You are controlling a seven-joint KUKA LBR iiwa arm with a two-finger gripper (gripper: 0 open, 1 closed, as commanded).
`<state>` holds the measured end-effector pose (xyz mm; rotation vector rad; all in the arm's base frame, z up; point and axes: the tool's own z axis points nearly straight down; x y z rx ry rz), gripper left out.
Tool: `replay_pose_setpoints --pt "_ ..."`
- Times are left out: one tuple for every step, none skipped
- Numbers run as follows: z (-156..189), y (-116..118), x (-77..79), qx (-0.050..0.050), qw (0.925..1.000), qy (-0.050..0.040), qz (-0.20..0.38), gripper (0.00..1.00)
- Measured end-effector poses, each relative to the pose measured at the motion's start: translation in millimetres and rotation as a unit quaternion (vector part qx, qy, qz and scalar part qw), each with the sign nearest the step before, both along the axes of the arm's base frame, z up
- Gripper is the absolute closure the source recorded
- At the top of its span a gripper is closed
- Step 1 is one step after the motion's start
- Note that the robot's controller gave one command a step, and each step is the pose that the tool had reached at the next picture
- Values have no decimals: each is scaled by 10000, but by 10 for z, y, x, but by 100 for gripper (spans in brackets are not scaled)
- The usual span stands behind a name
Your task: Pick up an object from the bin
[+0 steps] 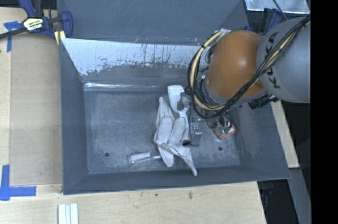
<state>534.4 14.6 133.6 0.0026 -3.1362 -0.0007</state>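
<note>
End effector (191,136) sits just right of white crumpled cloth (170,130).

The grey metal bin (116,117) is viewed by a single camera set above it and tilted somewhat to one side, so that its far wall (148,19) is shown more broadly than its near wall (158,179). The whole bin is taken in at fairly close range. The arm (288,64) is seen entering from the bin's right.
</note>
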Motion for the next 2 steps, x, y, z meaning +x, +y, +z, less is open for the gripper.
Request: replay_pose_setpoints --pt "46 0 18 1 10000 -41 -1 0" --pt "-132 19 -65 0 10000 -44 13 0"
